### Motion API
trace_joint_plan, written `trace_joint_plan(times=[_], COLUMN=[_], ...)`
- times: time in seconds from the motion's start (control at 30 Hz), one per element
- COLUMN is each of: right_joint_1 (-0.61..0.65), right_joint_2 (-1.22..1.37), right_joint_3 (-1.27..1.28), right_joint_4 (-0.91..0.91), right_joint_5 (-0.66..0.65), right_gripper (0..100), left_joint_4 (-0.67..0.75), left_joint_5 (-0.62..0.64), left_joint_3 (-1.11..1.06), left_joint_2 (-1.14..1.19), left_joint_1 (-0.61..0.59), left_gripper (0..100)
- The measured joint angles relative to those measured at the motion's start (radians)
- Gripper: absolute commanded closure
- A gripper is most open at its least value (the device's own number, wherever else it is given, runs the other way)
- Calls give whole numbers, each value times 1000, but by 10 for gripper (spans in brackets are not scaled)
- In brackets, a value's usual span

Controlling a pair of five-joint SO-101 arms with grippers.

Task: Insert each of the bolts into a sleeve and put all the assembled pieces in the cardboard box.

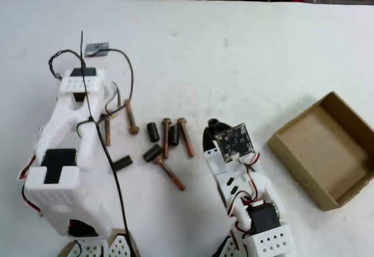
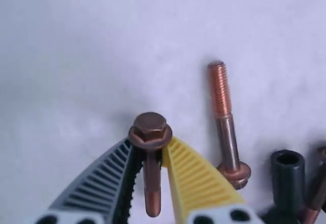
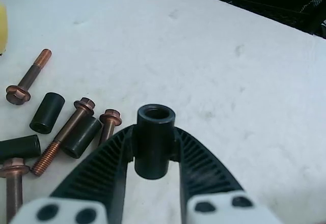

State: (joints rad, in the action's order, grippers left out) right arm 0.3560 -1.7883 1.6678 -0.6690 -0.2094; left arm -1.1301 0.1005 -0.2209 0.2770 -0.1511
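1. Cardboard box (image 1: 327, 149), right side of the table (image 1: 234, 52): nothing inside, no assembled piece delivered
2. Left jaws closed on a bolt (image 2: 150, 132), gripping the shank just under the head, at the left edge of the loose parts
3. Right jaws closed around a sleeve (image 3: 154, 141) with its bore open at the free end, right of the loose parts, between them and the box
4. Loose bolts (image 1: 185, 137) and loose sleeves (image 1: 153, 131) lie mixed on the table between the two arms; none looks mated, though one bolt head sits right against a sleeve
5. Judgement: very early, with the first pair in hand and not yet joined. Left to do: that insertion, the drop in the box, then every remaining pair
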Motion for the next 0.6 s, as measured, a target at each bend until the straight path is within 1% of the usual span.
trace_joint_plan(times=[0.2,0.33,0.47,0.53,0.6], right_joint_1=[0,41,89,89,87], right_joint_2=[0,0,0,0,0], right_joint_3=[14,14,14,14,14], right_joint_4=[40,66,104,132,158], right_joint_5=[0,2,104,155,175], right_gripper=[981,981,981,981,981], left_joint_4=[0,0,0,0,0], left_joint_5=[-146,-242,-305,-318,-319], left_joint_3=[0,0,0,0,0], left_joint_2=[0,0,0,0,-9], left_joint_1=[0,0,0,2,14], left_gripper=[979,979,980,980,980])
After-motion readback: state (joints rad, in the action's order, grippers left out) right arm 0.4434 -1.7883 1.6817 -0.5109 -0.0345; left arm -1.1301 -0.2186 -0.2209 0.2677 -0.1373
